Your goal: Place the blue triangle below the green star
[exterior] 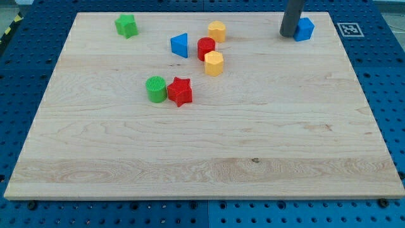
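The blue triangle [180, 45] points toward the view's left.

My tip [290, 34] stands upright near the view's top right.

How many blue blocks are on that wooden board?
2: the blue triangle sits near the view's top, left of the red cylinder; the other blue block is at the top right, touching my tip. None seem hidden.

You've got no readable words or numbers here; the only sign is a black-and-white square marker [347, 28] on the blue perforated base, probably a fiducial tag, at the view's top right.
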